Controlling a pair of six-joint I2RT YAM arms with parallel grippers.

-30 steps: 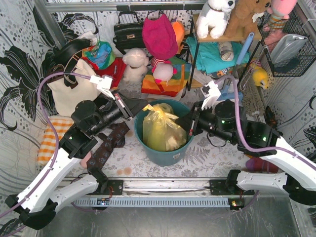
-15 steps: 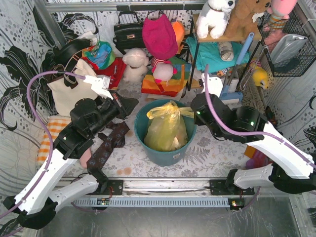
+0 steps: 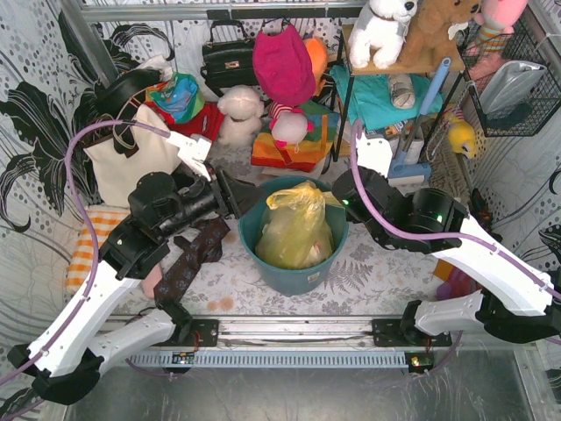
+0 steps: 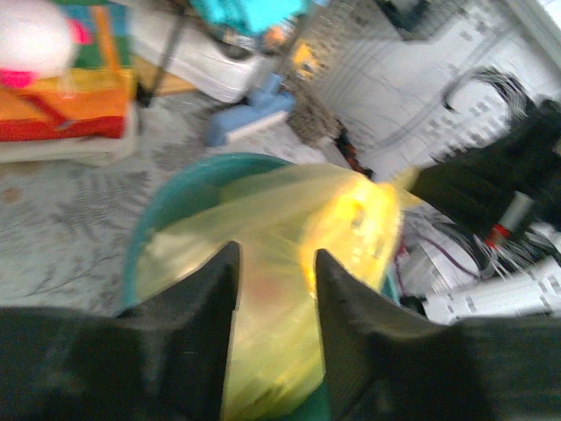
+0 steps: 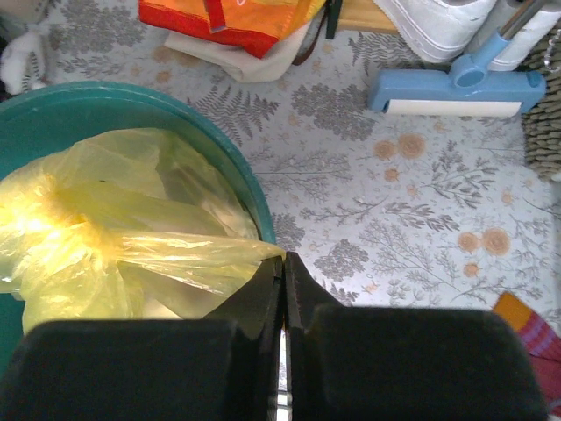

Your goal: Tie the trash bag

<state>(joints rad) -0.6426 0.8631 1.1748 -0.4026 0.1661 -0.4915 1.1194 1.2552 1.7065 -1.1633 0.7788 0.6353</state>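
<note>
The right gripper [image 5: 283, 263] has its two fingers pressed together. A stretched strip of the trash bag [image 5: 114, 237] ends exactly between their tips, so the gripper is clamped on the plastic. This strip runs from the gathered top of the bag out over the right side of the rim of the teal bin [image 5: 131, 95].

The left gripper [image 4: 274, 263] has its fingers apart. Its wrist picture is blurred and the yellow plastic shows through the gap. It is not possible to tell if a finger touches the plastic. In the view from above, this gripper is just beside the left rim of the bin and points toward the bag.

The bag stands inside the bin, with its top bunched together above the rim. The bin stands on the floral table cover [image 3: 377, 263], between the two grippers. Behind the bin are soft toys [image 3: 241, 110], and a cream tote bag [image 3: 131, 162] is at the back left.
</note>
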